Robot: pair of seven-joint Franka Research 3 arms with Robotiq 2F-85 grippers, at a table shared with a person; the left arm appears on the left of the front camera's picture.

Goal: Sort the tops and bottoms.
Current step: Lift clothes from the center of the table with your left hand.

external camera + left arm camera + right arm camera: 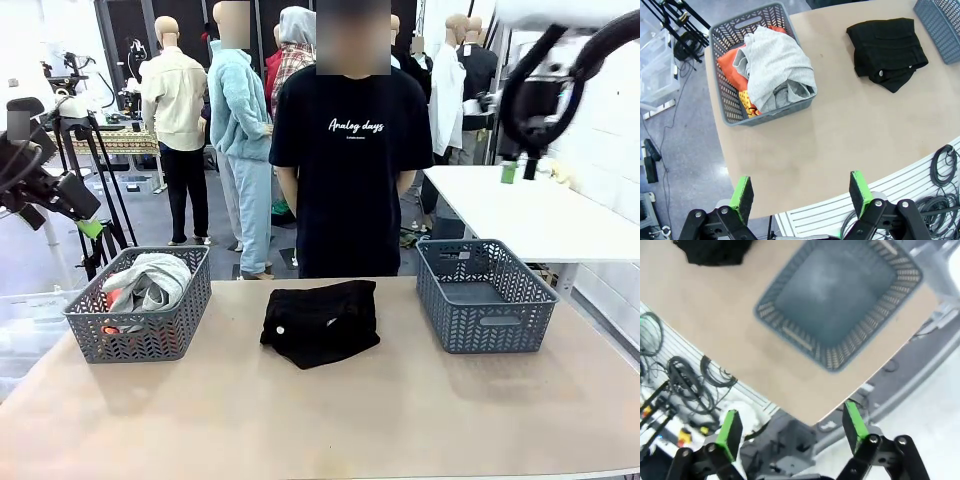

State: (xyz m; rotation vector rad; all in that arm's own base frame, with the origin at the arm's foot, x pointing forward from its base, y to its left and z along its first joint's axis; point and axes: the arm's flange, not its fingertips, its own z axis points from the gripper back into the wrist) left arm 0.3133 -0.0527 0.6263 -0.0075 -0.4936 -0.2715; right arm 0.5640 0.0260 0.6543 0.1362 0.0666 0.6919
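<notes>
Both arms hang high, drawn back from the counter (350, 425). The left tool (801, 192) looks down past the counter's near-left corner, jaws spread wide, nothing between the green pads. The right tool (792, 427) hovers over the near-right edge, jaws just as wide, gripping nothing.

The counter is a pale tan top in a busy workshop, and a white table (530, 215) stands behind it to the right.

The black bottoms (322, 322) lie folded in a heap at mid-counter, with a small white button showing on the near-left side. The pale grey top (777, 70) is piled in the left basket (140, 335), lying over the red-orange top (729, 61) with its yellow patches. The right basket (460, 320) sits well apart, on the other side of the bottoms. A person (348, 170) in a black T-shirt stands at the counter's far edge.
</notes>
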